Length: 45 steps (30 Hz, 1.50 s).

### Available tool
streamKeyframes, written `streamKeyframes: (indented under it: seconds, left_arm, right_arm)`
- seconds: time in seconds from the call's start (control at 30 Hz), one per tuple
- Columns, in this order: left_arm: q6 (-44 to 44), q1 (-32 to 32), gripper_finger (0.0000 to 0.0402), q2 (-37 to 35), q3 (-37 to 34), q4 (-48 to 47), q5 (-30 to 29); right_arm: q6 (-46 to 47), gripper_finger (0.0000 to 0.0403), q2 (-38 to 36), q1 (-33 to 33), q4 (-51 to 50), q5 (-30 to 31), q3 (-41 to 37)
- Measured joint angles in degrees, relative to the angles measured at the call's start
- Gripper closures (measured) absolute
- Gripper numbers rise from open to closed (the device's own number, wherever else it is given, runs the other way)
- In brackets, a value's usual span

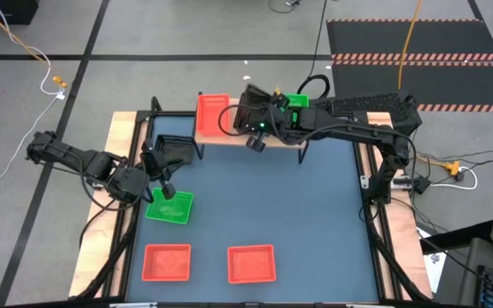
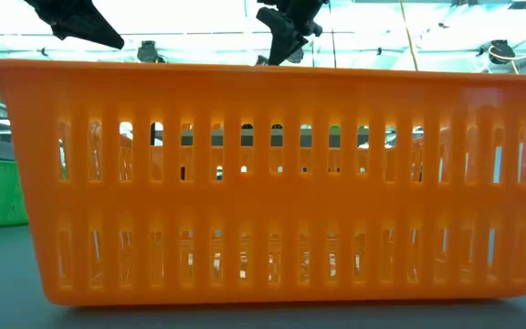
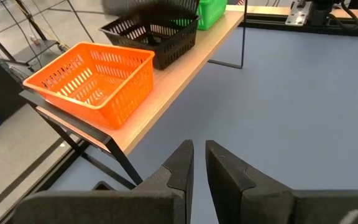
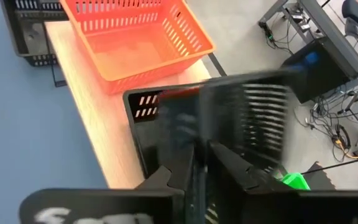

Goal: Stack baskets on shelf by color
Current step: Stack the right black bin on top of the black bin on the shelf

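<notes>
The right claw [image 1: 255, 141] hangs over the middle of the shelf [image 1: 229, 135] at the far edge of the bench [image 1: 315, 222]. Its fingers are pinched nearly together on the wall of a black basket [image 4: 241, 118], which it holds tilted above another black basket on the plank; the basket is blurred in the right wrist view, so whether it touches the lower one is hard to say. Beside it on the shelf sits a red basket [image 1: 213, 111], and on the other side of the claw a green basket [image 1: 296, 100] peeks out past the arm.

The left claw [image 1: 168, 190] hovers over the far-left part of the bench, just beyond a green basket on the mat [image 1: 170, 206]. Its fingers [image 3: 182, 165] stand close together with only a thin gap between them and grip nothing. Just beyond it, off the shelf's left end, stands a dark black stack [image 1: 171, 150].

Two more red baskets lie on the front of the bench, the left one [image 1: 166, 262] and the right one [image 1: 252, 263], well apart from both claws. One of them fills the low view.

No brand, label or writing can be read on any basket or on the shelf.
</notes>
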Motion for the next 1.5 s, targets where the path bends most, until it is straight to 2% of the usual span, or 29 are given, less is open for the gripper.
streamKeyframes:
  seconds: [0.3, 0.47, 0.57, 0.7, 0.77, 0.93, 1.07, 1.3, 1.5]
  left_arm:
    - [0.0, 0.0, 0.0355, 0.0, 0.0, 0.0, 0.0]
    - [0.2, 0.0, 0.0355, 0.0, 0.0, 0.0, 0.0]
    - [0.4, 0.0, 0.0355, 0.0, 0.0, -1.4, 0.0]
    - [-0.4, 0.0, 0.0355, 0.0, 0.0, -3.2, 0.0]
    - [-1.1, 0.0, 0.0355, 0.0, 0.0, -3.1, 0.0]
    - [-3.0, 0.0, 0.0355, 0.0, 0.0, -3.1, 0.0]
    - [-3.3, 0.0, 0.0355, 0.0, 0.0, -3.2, 1.2]
    - [-1.3, 0.0, 0.0355, 0.0, 0.0, -3.2, 1.3]
    - [-1.3, 0.0, 0.0355, 0.0, 0.0, -3.2, 1.3]
  right_arm:
    - [-0.5, 0.0305, 0.0, 0.0, 1.2, 0.0, 0.0]
    - [-0.5, 0.0288, 0.0, 0.2, 1.4, 0.0, 0.0]
    - [-1.6, 0.0287, -0.1, 1.5, 1.0, -0.3, 0.0]
    - [-8.9, 0.0295, -0.2, 3.6, 1.0, -4.7, 0.0]
    - [-10.9, 0.0301, -0.2, 4.2, 0.5, -3.7, 0.0]
    - [-12.9, 0.0317, -0.3, 3.0, 0.1, 4.7, -1.5]
    - [-12.0, 0.0323, -0.3, 1.7, 1.1, 4.5, -5.7]
    - [-16.1, 0.0323, -0.4, 1.5, 9.9, 4.3, -14.0]
    - [-21.5, 0.0323, -0.5, 2.5, 17.3, 4.2, -15.8]
